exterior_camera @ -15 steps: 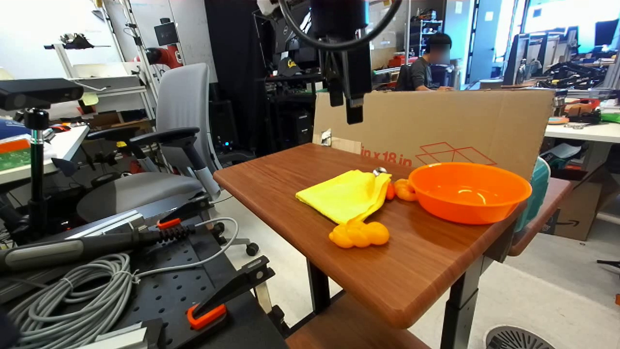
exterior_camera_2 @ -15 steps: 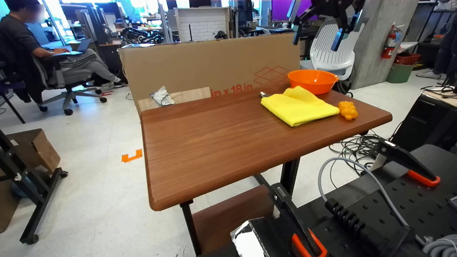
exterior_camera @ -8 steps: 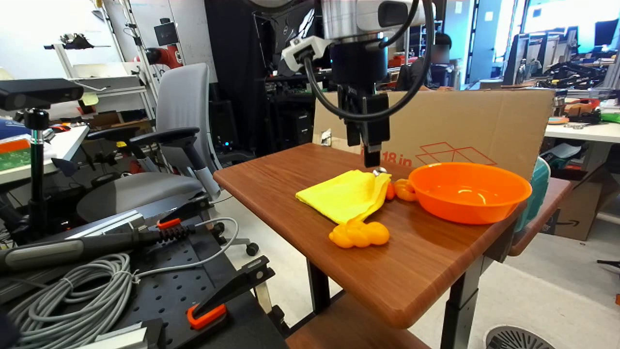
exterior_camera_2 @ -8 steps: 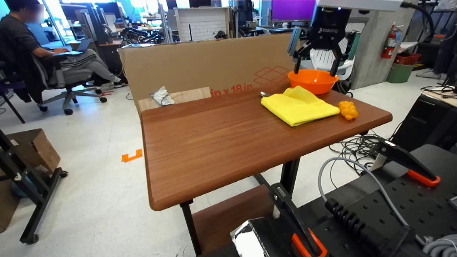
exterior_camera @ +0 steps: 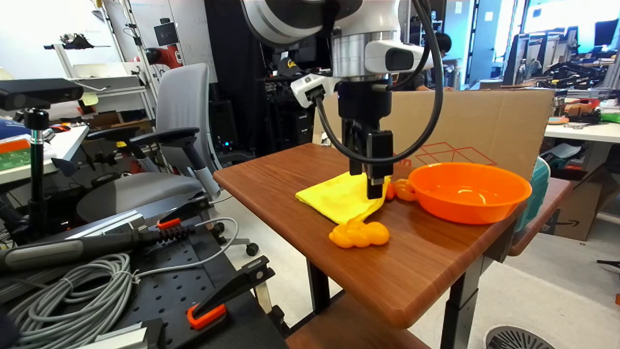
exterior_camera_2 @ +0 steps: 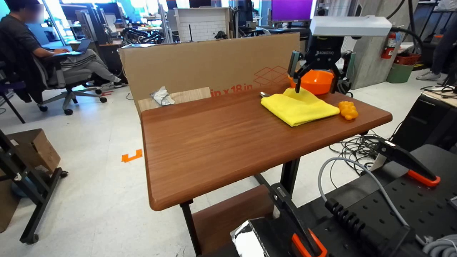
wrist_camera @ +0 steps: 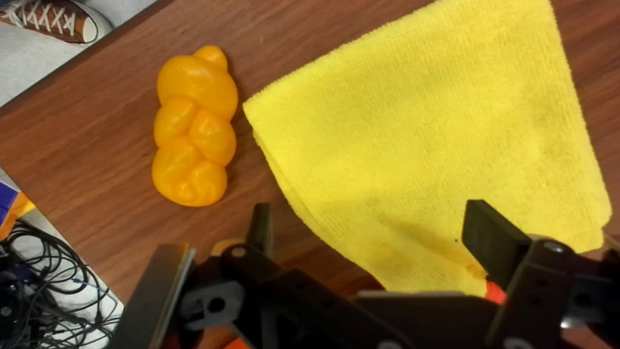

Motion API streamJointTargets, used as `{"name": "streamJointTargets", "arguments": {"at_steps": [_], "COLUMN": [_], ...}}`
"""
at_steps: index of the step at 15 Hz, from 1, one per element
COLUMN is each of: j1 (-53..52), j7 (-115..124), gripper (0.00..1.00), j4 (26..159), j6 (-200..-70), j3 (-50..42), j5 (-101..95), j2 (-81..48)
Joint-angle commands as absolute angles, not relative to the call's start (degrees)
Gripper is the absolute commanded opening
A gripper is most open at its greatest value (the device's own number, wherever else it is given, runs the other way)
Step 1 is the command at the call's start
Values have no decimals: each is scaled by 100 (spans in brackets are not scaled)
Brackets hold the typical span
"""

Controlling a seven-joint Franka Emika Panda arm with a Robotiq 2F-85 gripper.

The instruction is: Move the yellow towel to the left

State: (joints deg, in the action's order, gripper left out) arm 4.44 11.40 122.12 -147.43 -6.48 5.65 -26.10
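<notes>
The yellow towel [exterior_camera: 334, 196] lies folded and slightly rumpled on the brown table, with one raised fold. It also shows in an exterior view [exterior_camera_2: 300, 109] and fills much of the wrist view [wrist_camera: 411, 121]. My gripper [exterior_camera: 365, 184] points down just above the towel's edge nearest the orange bowl. In an exterior view the gripper [exterior_camera_2: 315, 91] has its fingers well apart. In the wrist view the gripper [wrist_camera: 370, 208] is open and empty; one finger is over the towel, the other beside its edge over bare wood. I cannot tell whether a fingertip touches the cloth.
A lumpy orange-yellow object [exterior_camera: 359, 234] lies close beside a towel corner. The orange bowl [exterior_camera: 465, 213] stands near the table's end, a small orange object [exterior_camera: 404, 190] against it. A spoon tip [exterior_camera_2: 264, 94] shows behind the towel. A cardboard sheet [exterior_camera_2: 210, 64] stands along the table [exterior_camera_2: 207, 135].
My gripper has come down from high above the table to just over the towel's edge, staying open. The towel and the other objects have not moved.
</notes>
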Motion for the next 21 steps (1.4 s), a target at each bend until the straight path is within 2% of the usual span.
{"name": "streamJointTargets", "arguments": {"at_steps": [1, 10, 21], "j1": [230, -128, -820], "j7": [1403, 1582, 2047], "gripper": [100, 100, 100], "j4": [11995, 11823, 11907], "j6": [-14693, -14684, -14769], "j3": [-797, -820, -912], "j5": [286, -1, -731], "j2": [-2907, -3429, -3482]}}
